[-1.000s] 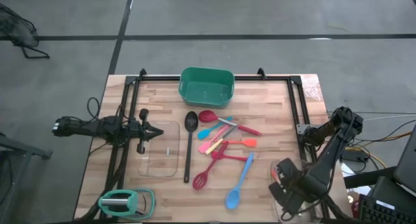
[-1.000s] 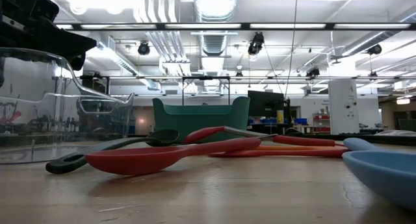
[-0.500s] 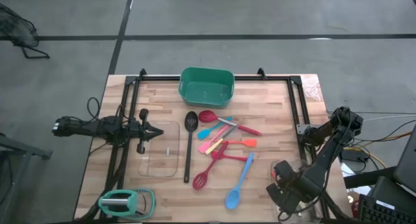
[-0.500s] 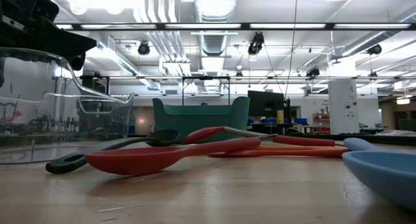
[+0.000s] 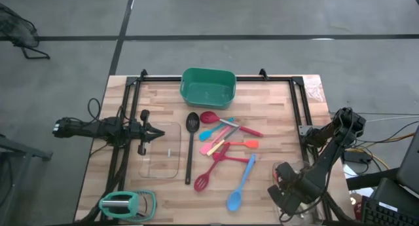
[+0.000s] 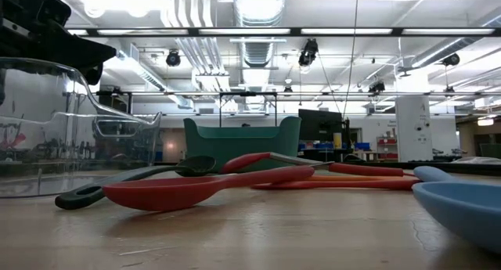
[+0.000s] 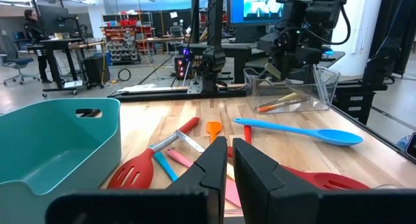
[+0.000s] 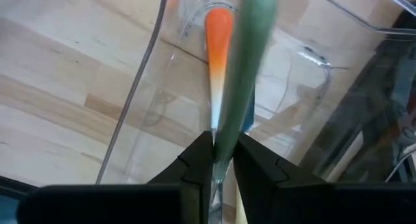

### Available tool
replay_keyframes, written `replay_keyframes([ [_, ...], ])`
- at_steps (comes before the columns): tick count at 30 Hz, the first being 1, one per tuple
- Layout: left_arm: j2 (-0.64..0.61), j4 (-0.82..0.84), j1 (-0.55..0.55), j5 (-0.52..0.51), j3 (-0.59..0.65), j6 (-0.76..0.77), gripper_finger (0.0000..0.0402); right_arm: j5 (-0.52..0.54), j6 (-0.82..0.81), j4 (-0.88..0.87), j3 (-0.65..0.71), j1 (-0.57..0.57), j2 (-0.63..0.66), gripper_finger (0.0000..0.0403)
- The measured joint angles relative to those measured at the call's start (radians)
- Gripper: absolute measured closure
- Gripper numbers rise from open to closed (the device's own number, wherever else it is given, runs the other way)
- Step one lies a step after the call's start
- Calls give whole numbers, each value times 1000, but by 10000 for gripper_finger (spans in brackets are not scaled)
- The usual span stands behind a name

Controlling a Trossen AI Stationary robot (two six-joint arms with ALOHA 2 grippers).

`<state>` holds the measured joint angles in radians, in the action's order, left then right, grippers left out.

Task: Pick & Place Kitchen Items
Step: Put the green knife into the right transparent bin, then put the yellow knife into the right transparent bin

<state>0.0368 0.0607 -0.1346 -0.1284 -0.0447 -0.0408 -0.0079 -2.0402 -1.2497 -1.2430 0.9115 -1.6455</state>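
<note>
Several slim utensils lie loose at mid-table: a black slotted spoon [image 5: 190,144], a red slotted spoon [image 5: 208,173], a blue spoon [image 5: 240,185] and a pile of small coloured ones [image 5: 226,137]. My right gripper [image 8: 222,143] hangs over a clear tray [image 7: 292,91] at the near right corner, shut on a green-handled utensil [image 8: 244,68]. An orange-handled utensil [image 8: 218,29] lies in that tray. My left gripper [image 7: 231,159] waits at the table's left, level and shut, above another clear tray [image 5: 160,159]. My right gripper pinches the green handle [image 8: 227,120] between its two fingers, coming from above and pointing down. The utensil lies slanted across the fingers, its green handle sticking out to one side and up. Whether its lower end touches the tray floor, I cannot tell.
A green tub [image 5: 208,87] stands at the far middle. A teal-and-silver tool [image 5: 127,203] lies at the near left corner. Black frame rails [image 5: 124,121] run along the table's left, far and right edges. Bare wood shows between the utensils and the right tray.
My right gripper has sunk a little toward the clear tray at the near right, still pointing down with the green-handled utensil between its fingers.
</note>
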Motion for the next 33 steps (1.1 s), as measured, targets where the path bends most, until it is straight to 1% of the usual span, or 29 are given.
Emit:
replay_keyframes([
  [8,0,0,0,0,0,0,369,-1,-2,12,-6,0,0,322],
  [13,0,0,0,0,0,0,369,-99,-2,6,-36,-25,0,315],
  [15,0,0,0,0,0,0,369,-101,-2,3,-57,-38,1,314],
  [18,0,0,0,0,0,0,369,-101,10,0,-96,-64,1,319],
  [24,0,0,0,0,0,0,369,-102,33,7,-208,-105,1,346],
  [26,0,0,0,0,0,0,369,-97,72,7,-254,-116,1,354],
  [28,0,0,0,0,0,0,369,-55,132,9,-294,-129,2,360],
  [33,0,0,0,0,0,0,369,177,327,46,-363,-167,3,370],
])
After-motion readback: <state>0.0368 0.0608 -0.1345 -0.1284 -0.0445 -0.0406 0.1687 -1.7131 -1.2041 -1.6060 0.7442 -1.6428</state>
